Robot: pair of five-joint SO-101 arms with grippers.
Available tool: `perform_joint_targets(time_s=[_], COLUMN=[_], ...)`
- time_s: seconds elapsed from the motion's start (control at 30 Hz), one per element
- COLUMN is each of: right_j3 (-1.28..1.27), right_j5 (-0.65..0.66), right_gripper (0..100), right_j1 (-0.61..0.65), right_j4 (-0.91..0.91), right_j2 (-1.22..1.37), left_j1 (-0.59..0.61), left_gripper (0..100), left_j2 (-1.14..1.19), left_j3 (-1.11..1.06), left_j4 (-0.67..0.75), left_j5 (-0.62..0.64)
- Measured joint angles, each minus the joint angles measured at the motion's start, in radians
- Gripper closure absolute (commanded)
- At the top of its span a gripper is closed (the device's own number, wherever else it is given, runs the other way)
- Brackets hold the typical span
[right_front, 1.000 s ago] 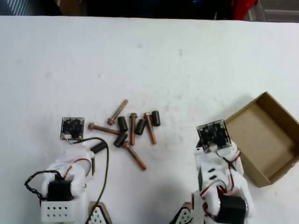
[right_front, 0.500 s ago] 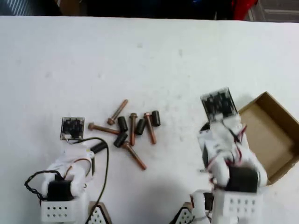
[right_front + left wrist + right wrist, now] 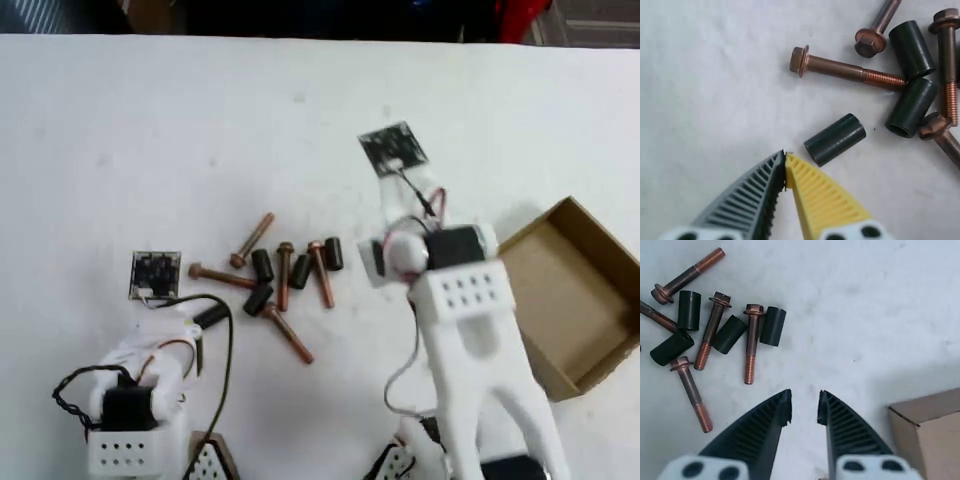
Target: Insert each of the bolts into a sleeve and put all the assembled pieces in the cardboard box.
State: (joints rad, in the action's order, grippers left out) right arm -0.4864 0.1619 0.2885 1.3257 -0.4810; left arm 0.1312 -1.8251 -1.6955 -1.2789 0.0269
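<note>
1. Shows a white table (image 3: 120,120) from above, with five copper bolts (image 3: 284,275) and five black sleeves (image 3: 262,265) loose in a cluster between two robot arms, no bolt yet inside a sleeve.
2. Places the left gripper (image 3: 785,157) low over the table, clenched tip to tip on nothing.
3. Sets a lone sleeve (image 3: 835,139) just beside those tips, apart from the cluster, lying on its side with its long axis slanting away from the gripper.
4. Puts the nearest bolt (image 3: 840,67) beyond that sleeve, flat on the table, its threaded end near two more sleeves.
5. Leaves the left arm nearer the lone sleeve. Seems to call for opening the gripper and turning the wrist, so as to close across the sleeve's width rather than along its length.
6. Holds the right gripper (image 3: 804,407) slightly parted and empty over bare table, between the cluster and the cardboard box (image 3: 565,290).
7. Shows, nearest that gripper, one bolt (image 3: 751,342) with a sleeve (image 3: 772,326) close alongside its head.
8. Places the cardboard box open on the right arm's side, well apart from the cluster, with nothing visible inside.
</note>
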Motion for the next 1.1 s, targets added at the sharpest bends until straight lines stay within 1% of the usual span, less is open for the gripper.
perform_joint_targets(time_s=[0.07, 0.23, 0.4, 0.67, 1.1], right_j3=[0.046, 0.147, 0.245, 0.345, 0.496], right_j5=[-0.031, -0.106, -0.173, -0.186, -0.186], right_gripper=[85.5, 86.0, 86.1, 86.1, 86.1], right_j1=[0.026, 0.084, 0.112, 0.118, 0.158], right_j4=[0.000, -0.005, -0.018, -0.086, -0.087], right_j2=[0.086, 0.281, 0.465, 0.704, 0.930], left_j1=[0.000, 0.000, 0.000, 0.000, 0.000], left_gripper=[98, 98, 98, 98, 98], left_j2=[0.000, 0.000, 0.000, 0.000, 0.000], left_j3=[0.000, 0.000, 0.000, 0.000, 0.000], left_j4=[0.000, 0.000, 0.000, 0.000, 0.000], left_j5=[0.000, 0.000, 0.000, 0.000, 0.000])
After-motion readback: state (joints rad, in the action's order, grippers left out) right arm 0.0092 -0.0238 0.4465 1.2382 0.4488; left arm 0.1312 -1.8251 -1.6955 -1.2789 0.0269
